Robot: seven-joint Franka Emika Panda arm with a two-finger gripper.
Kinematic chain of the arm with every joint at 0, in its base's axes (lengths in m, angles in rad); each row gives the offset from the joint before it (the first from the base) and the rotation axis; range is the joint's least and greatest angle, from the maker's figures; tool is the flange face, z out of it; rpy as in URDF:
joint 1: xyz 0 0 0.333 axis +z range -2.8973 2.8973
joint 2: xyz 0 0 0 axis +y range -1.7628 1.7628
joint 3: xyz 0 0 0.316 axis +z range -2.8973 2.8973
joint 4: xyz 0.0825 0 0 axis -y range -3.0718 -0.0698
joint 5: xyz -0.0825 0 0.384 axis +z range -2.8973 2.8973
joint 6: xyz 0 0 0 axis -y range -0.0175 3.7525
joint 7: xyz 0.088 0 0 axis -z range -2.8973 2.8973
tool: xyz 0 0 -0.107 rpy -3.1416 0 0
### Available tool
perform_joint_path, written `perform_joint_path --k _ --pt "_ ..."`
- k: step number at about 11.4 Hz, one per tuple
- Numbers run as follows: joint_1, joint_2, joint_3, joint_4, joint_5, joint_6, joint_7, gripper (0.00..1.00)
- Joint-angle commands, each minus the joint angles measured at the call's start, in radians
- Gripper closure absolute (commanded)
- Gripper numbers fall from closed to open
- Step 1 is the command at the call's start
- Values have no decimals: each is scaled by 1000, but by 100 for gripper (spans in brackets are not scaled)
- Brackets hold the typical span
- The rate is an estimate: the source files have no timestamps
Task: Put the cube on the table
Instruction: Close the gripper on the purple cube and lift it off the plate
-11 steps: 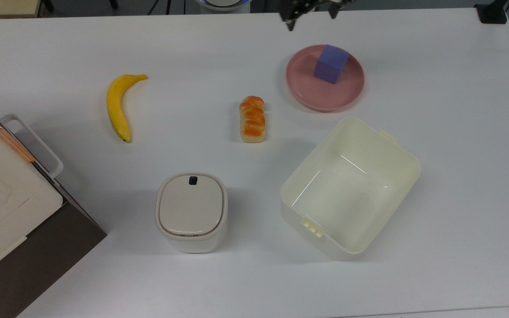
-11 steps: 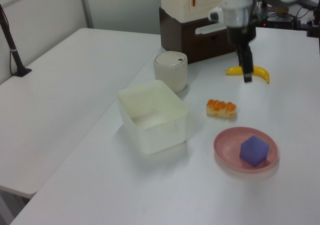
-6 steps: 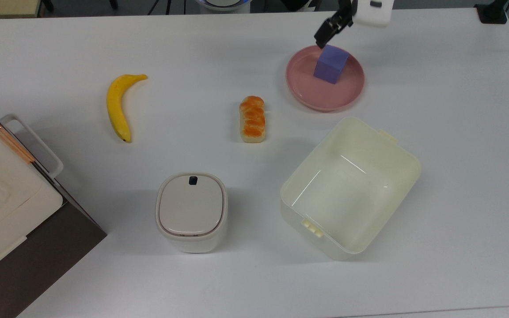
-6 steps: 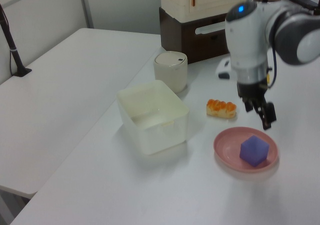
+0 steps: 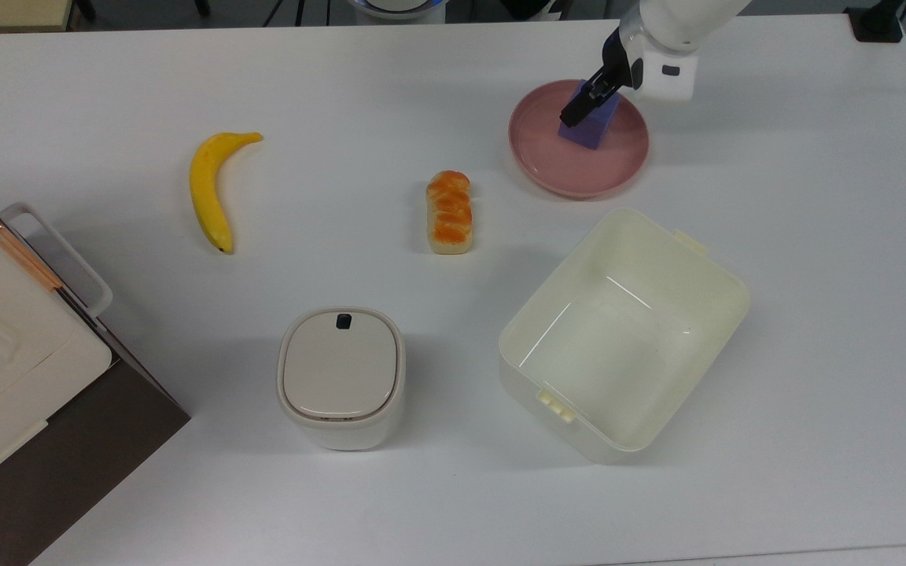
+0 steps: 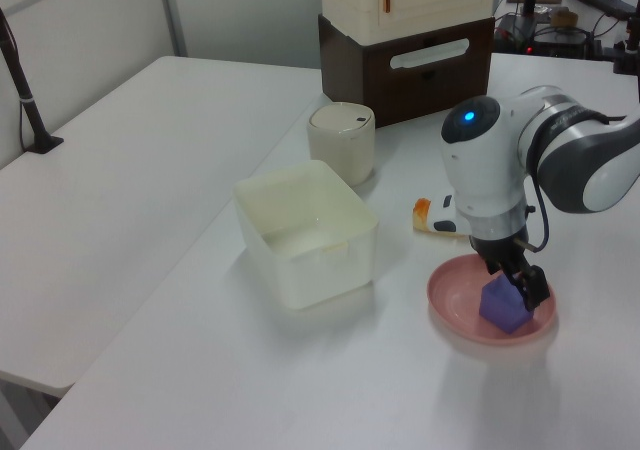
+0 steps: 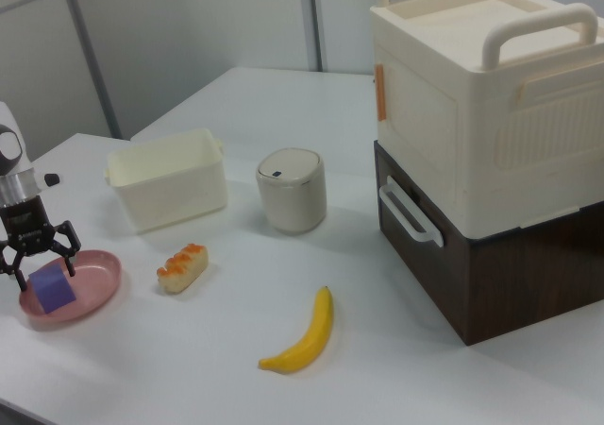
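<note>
Top view: gripper (image 5: pixel 588 101), up at far edge a second ago, now dropping over cube (image 5: pixel 596 126) on pink plate (image 5: pixel 579 174), far right of table (image 5: pixel 343 102); grasp approaching.

Left view: fingers hanging around cube top, plate just beside bread roll (image 6: pixel 437 218).

Right view: fingers spread wide, straddling cube, gripping nothing yet. Cube matte purple-blue, sharp-edged, sitting flat.

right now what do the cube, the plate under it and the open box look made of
Cube: probably foam, matte purple-blue with no highlights and crisp edges. Pink plate: likely plastic or glazed ceramic, a smooth surface with a soft sheen along its rim. Cream box: looks like moulded plastic, glossy, with bright reflected streaks on its inner floor and moulded clips.
</note>
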Motion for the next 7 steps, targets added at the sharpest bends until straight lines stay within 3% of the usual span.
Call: perform_joint_path --k 1,2,3,5,7 --pt "25 1 -17 -9 -13 25 -22 63" --pt "23 1 -17 -4 -13 22 -22 74" --pt "20 -1 -17 1 -13 17 -22 77" --pt "-3 -21 -23 30 -13 -15 -25 77" --pt "-74 -34 -28 114 -13 -91 -51 77"
